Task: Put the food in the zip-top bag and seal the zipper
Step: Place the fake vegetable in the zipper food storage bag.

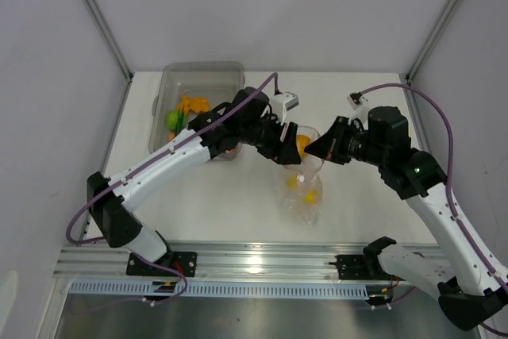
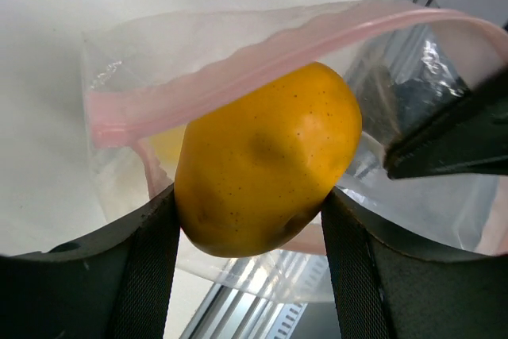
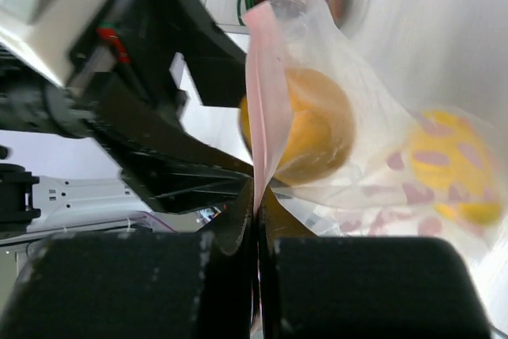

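My left gripper (image 1: 295, 151) is shut on the orange fruit (image 2: 266, 156) and holds it at the open mouth of the zip-top bag (image 1: 304, 184). The fruit also shows in the top view (image 1: 302, 145) and, through the plastic, in the right wrist view (image 3: 305, 125). My right gripper (image 1: 311, 148) is shut on the bag's pink-red zipper strip (image 3: 260, 101) and holds that side of the mouth up. The zipper (image 2: 262, 49) arches over the fruit in the left wrist view. A yellow lemon (image 1: 292, 182) and another yellow piece (image 1: 312, 194) lie inside the bag.
A rigid clear grey bin (image 1: 200, 77) stands at the back left, holding a green lime (image 1: 171, 119) and an orange cluster (image 1: 193, 105). The metal rail (image 1: 254, 260) with both arm bases runs along the near edge.
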`<state>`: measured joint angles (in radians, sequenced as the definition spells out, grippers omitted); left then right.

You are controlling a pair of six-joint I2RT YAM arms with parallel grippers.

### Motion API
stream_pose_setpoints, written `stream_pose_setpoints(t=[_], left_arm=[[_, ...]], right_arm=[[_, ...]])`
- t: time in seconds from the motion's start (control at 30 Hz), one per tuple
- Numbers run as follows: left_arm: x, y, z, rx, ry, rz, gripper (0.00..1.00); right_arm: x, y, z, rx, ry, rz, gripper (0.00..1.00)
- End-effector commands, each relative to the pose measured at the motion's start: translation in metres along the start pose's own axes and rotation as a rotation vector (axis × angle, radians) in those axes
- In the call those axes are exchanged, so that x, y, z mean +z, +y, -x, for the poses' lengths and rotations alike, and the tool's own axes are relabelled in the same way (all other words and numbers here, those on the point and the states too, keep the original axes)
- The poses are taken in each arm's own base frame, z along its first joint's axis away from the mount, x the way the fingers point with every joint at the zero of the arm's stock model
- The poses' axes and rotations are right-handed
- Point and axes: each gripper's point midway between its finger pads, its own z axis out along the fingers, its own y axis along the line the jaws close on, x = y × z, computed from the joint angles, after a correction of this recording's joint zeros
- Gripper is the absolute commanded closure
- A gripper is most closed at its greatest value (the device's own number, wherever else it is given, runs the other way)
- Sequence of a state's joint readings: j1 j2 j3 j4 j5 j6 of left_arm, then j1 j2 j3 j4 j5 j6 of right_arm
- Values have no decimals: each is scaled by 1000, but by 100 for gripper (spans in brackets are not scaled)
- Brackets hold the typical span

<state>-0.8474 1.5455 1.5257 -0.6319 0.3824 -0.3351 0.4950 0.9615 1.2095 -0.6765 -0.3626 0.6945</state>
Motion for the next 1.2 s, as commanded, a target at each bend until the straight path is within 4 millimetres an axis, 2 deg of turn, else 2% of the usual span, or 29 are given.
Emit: stream_pose_setpoints(t=[0.0,0.1,0.13,0.17,0.37,0.47,0.63,0.8,0.97,1.03,1.07,1.13,1.17], left_arm=[[-15,5,-2,55,50,75,53],[-15,9,-4,44,66,101,46],[-15,10,-4,36,65,109,26],[-15,12,-3,31,59,125,1],[-23,10,9,29,-15,132,1],[-25,15,10,21,-19,169,0],[-49,26,22,2,-139,271,1],[-66,30,14,-22,-198,295,0],[-63,20,-2,-71,-190,222,1],[-66,17,0,-87,-214,202,1],[-63,18,-7,-117,-200,196,1],[-65,19,-6,-146,-220,190,4],[-62,25,-12,-184,-216,197,6]], right_arm=[[-6,-2,-1,-51,-14,-5,100],[-4,-4,-5,-44,-4,3,100],[-4,-4,-6,-42,-1,6,100],[-4,-4,-7,-42,1,9,100],[-6,-1,-8,-52,5,19,100],[-8,1,-7,-53,2,29,100],[-8,0,-7,-59,3,23,100],[-11,0,-9,-60,3,21,100],[-14,1,-9,-60,0,22,100],[-13,1,-9,-58,2,22,100],[-14,2,-10,-58,2,26,100],[-15,3,-9,-58,2,30,100],[-15,3,-10,-57,4,33,100]])
